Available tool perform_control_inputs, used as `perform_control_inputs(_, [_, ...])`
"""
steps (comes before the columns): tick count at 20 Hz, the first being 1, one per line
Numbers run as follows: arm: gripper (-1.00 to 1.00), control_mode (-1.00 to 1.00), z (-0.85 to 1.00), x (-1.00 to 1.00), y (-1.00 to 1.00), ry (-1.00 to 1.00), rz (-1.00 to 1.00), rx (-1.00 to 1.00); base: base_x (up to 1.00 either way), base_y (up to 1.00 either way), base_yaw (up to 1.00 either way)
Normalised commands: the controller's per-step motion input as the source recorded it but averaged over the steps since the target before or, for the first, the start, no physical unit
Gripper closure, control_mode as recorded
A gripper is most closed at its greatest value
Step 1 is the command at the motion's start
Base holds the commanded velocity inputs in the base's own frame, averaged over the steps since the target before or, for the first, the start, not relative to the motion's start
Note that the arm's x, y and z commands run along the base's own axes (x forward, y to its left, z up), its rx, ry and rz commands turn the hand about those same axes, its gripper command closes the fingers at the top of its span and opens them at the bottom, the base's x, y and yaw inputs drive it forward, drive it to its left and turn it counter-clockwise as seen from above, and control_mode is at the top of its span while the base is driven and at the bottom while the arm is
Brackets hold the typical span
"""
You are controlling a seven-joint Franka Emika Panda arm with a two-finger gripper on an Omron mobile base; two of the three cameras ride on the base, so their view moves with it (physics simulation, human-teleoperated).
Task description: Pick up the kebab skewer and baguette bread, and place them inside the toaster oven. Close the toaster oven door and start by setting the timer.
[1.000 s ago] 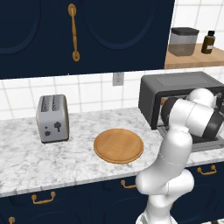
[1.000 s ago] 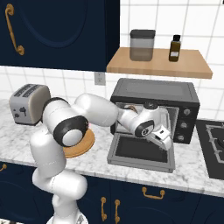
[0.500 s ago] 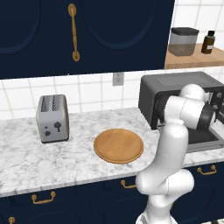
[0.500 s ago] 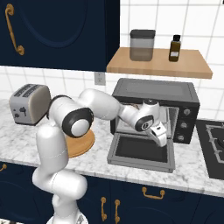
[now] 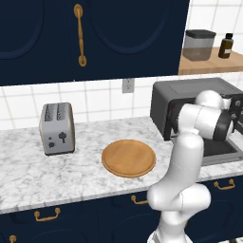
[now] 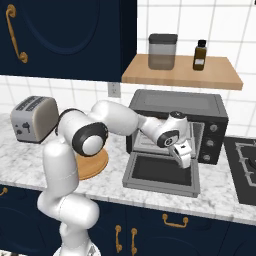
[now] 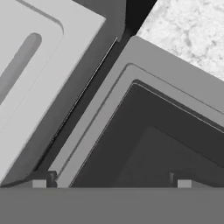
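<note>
The toaster oven stands on the counter with its toaster oven door folded down flat in front of it. My gripper hangs just above the right part of that door, pointing down, left of the knobs. In the hand view my gripper is open, its tips far apart with nothing between them, over a corner of the door. The arm covers the oven's front in the left base view. The kebab skewer and the baguette bread are out of view.
A round wooden plate lies on the marble counter left of the oven, and a silver two-slot toaster stands further left. A jar and bottle sit on the shelf above. A stove top borders the oven's right.
The arm has stretched a little further toward the oven. The hand has stayed over the open door and has shifted only slightly. The jaws stay open.
</note>
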Motion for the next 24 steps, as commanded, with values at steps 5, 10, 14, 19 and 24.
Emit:
perform_control_inputs(5, [-1.00,-1.00,0.14,-1.00,0.14,-0.03,0.12,0.00,0.00,0.00,0.00])
perform_control_inputs(10, [-1.00,-1.00,0.00,-0.86,0.67,0.04,0.40,-0.07,0.00,0.00,0.00])
perform_control_inputs(14, [-1.00,-1.00,-0.04,-0.52,0.69,0.17,0.54,-0.18,0.00,0.00,0.00])
perform_control_inputs(19, [-1.00,-1.00,-0.10,-0.60,0.17,0.25,0.33,-0.03,0.00,0.00,0.00])
perform_control_inputs(24, [-1.00,-1.00,-0.04,-0.35,0.07,0.07,0.17,0.04,0.00,0.00,0.00])
